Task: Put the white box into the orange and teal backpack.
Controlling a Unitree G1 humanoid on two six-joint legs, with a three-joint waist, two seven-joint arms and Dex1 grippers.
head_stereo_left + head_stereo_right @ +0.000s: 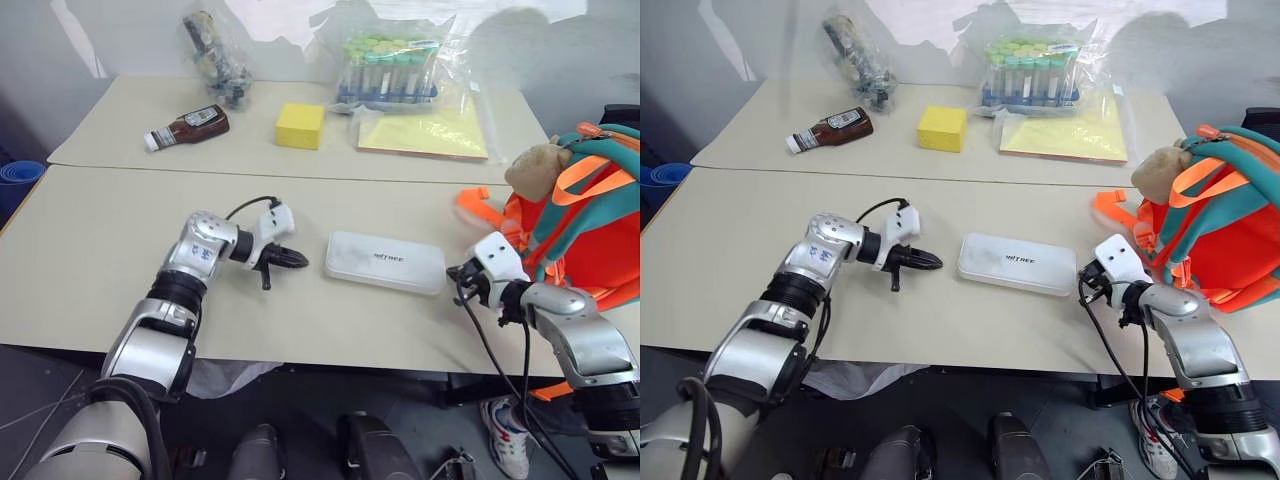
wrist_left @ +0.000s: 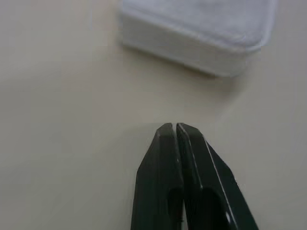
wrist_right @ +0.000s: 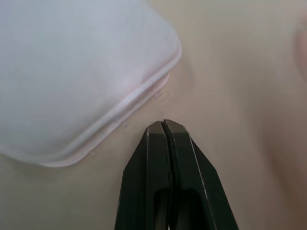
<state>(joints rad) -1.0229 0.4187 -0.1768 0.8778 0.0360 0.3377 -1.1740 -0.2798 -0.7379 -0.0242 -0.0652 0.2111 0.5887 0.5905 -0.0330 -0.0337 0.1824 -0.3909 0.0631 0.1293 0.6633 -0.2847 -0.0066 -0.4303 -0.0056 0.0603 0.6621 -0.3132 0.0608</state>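
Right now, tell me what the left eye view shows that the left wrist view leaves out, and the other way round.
Left eye view alone: the backpack, right gripper, sauce bottle, yellow block and rack of tubes. Left wrist view alone: a close look at the fingertips, pressed together, with a strip of bare table before the box. Shared: the white box, left gripper and table.

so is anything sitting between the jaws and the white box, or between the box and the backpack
Nothing visible. Bare table separates the white box from the left gripper and the right gripper, both shut. Toward the orange and teal backpack, only the right gripper lies between.
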